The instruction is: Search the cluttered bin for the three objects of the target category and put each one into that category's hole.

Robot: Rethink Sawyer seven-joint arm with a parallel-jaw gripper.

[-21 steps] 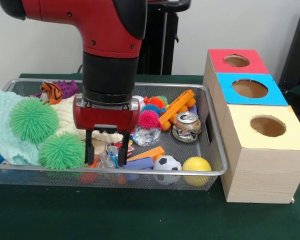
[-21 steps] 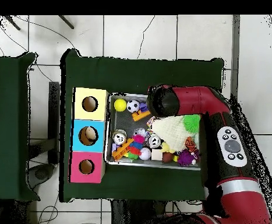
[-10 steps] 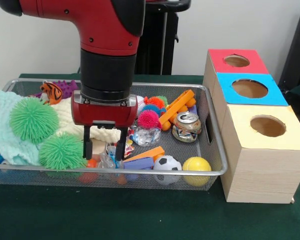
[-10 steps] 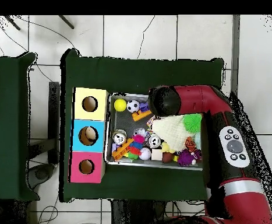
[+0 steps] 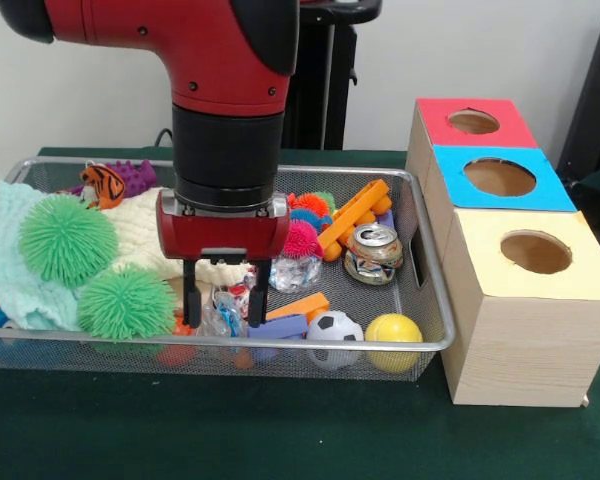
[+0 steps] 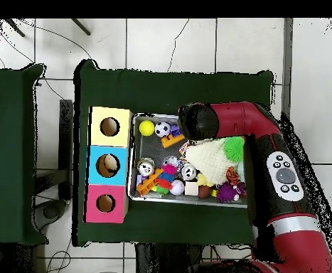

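Front view, left to right. Two green spiky balls (image 5: 68, 238) lie on a pale cloth (image 5: 5, 265) at the left end of the wire bin (image 5: 432, 300). At the bin's far left corner lie a tiger toy (image 5: 104, 184) and a purple figure (image 5: 136, 175).

The gripper (image 5: 226, 300) hangs near the bin's front wall, fingers spread, with nothing pinched. Between and just below the fingers (image 5: 191, 300) lies a clear crinkled item (image 5: 220, 316); its identity cannot be determined.

The target category is not given, so the task's object cannot be fixed. Candidates, as a judgement: the soccer ball (image 5: 334, 331) and the yellow ball (image 5: 393, 335), both against the front wall at about 4 o'clock from the fingers. The orange block (image 5: 296, 307) and purple block (image 5: 280, 327) lie between, long axes running left-right, rising slightly to the right. The pink spiky ball (image 5: 299, 238) sits at about 1 o'clock, the dented can (image 5: 372, 252) at 2 o'clock.

To the right, outside the bin, stand the red box (image 5: 474, 123), blue box (image 5: 499, 178) and yellow box (image 5: 533, 254), each with a round hole.

No brand, label or writing is legible.
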